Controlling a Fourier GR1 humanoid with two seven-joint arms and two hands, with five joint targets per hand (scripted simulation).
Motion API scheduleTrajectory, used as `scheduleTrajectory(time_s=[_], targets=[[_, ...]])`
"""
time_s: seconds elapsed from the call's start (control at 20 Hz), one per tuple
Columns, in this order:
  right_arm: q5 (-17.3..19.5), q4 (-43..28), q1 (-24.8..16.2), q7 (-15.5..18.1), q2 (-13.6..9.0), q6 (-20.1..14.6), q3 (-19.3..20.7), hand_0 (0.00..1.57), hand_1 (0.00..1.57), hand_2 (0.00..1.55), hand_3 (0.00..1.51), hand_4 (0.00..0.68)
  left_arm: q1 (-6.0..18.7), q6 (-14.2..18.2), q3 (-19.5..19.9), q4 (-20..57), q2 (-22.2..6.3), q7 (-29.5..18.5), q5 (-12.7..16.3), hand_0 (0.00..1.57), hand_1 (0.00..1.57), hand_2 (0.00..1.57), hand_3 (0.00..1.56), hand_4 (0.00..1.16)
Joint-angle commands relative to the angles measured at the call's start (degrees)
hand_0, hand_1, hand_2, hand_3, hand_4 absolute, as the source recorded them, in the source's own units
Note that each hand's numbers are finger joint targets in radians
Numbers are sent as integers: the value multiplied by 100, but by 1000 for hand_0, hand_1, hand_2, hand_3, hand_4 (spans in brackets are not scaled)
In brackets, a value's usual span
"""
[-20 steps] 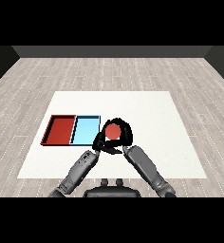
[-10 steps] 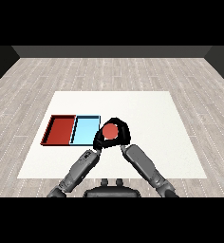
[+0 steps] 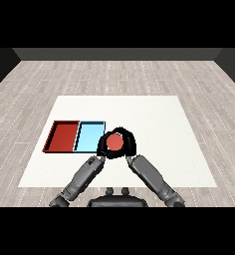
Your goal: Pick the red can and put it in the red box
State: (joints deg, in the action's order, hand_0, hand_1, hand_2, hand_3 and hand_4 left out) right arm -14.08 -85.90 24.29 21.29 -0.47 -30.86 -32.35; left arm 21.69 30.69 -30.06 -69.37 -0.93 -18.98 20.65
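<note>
Right hand clasping the red can beside the light blue tray

A white tabletop (image 3: 154, 114) is carrying the red tray (image 3: 63, 136) at the left, with the light blue tray (image 3: 88, 137) lying against its right side. The right hand (image 3: 130, 143) is curling round the red can (image 3: 115, 143), holding it just right of the light blue tray's near right corner, outside both trays. The left hand (image 3: 102, 145) is sitting close against the can's left side, but whether its fingers are curled or straight cannot be told.
</note>
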Motion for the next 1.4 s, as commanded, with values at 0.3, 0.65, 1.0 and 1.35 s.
scheduleTrajectory(time_s=[0.3, 0.65, 1.0, 1.35], targets=[[137, 86, 102, -654, 25, 9, 56, 0, 0, 0, 0, 0, 5, 179, -36, -145, 89, -879, 198, 1571, 1571, 1571, 1513, 1147], [415, 130, 3, -872, 46, 181, 98, 0, 0, 0, 0, 0, -17, 231, 57, 183, 89, -1253, 266, 1571, 1571, 1571, 1507, 1141], [336, 128, 204, -1088, 3, 362, 633, 0, 0, 0, 0, 0, 338, 579, -225, 452, 89, -1220, 403, 1571, 1571, 1571, 1494, 1134], [7, -656, -520, -972, -289, 804, 752, 0, 0, 0, 0, 0, 34, 586, -84, 135, 91, -1044, 101, 1571, 1571, 1571, 1468, 1131]])
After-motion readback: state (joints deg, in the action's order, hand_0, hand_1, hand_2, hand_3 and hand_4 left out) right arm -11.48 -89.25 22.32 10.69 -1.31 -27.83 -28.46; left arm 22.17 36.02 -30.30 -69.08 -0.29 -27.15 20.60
